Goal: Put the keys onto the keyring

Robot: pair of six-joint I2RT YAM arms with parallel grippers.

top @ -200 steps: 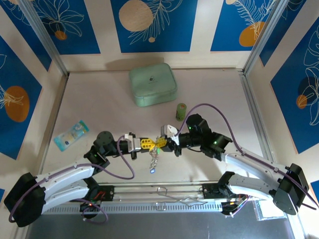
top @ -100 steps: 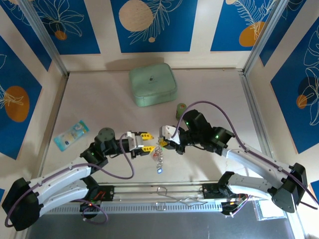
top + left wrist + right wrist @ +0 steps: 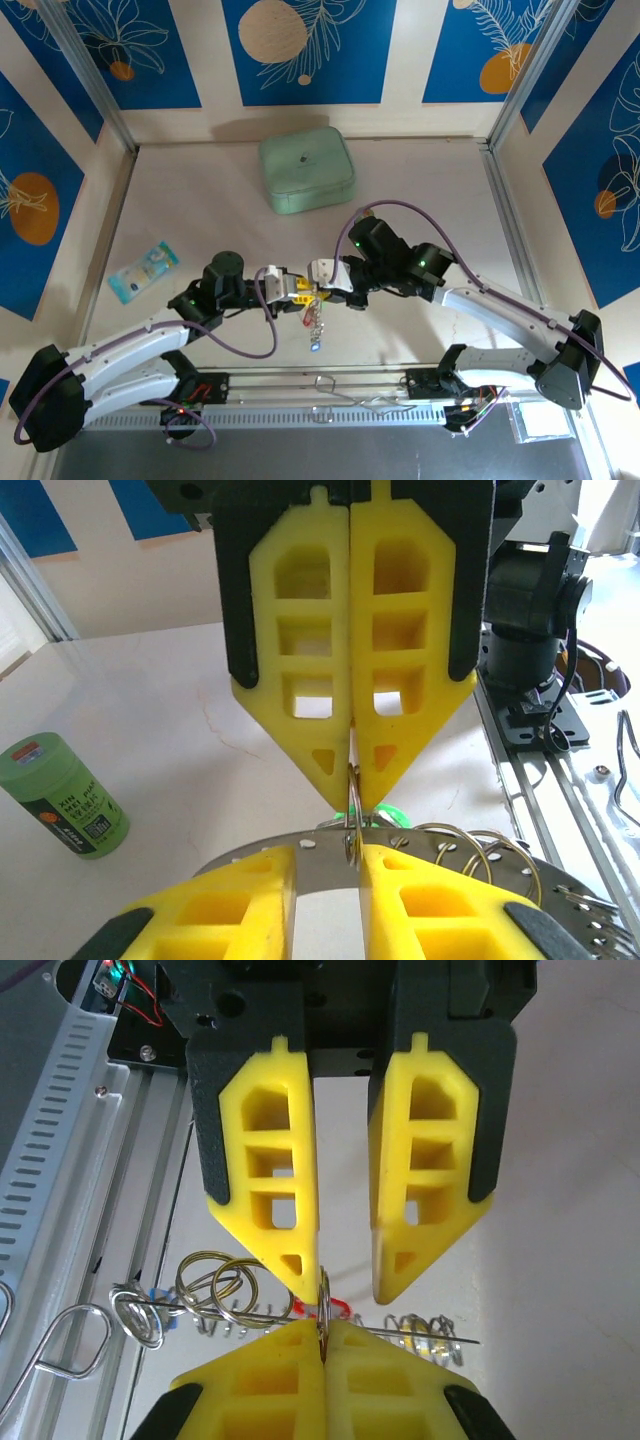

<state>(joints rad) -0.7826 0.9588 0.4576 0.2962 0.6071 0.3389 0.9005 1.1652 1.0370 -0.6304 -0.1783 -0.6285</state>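
Observation:
My right gripper (image 3: 323, 1330) is shut on a thin metal ring (image 3: 322, 1305), seen edge-on. From it hangs the coiled silvery keyring (image 3: 425, 1332) with small split rings (image 3: 215, 1280). A red key head (image 3: 338, 1307) and a blue one (image 3: 152, 1293) show behind. The bunch (image 3: 312, 318) dangles with the blue key (image 3: 315, 346) lowest. My left gripper (image 3: 325, 855) faces the right gripper (image 3: 352, 770) tip to tip, open. One of its fingers (image 3: 400, 880) touches the ring (image 3: 352, 825), beside a green key head (image 3: 388, 815). Both grippers meet above the table's near middle (image 3: 310, 290).
A mint-green case (image 3: 307, 170) lies at the back centre. An upright green cylinder (image 3: 65, 795) stands on the table behind the right arm. A blue-and-white packet (image 3: 143, 270) lies at the left. The metal rail (image 3: 330, 385) with wire hooks runs along the near edge.
My left gripper let go and drew back to the left, then came back to the ring with its jaws narrower. The right gripper, still shut on the ring, turned almost in place.

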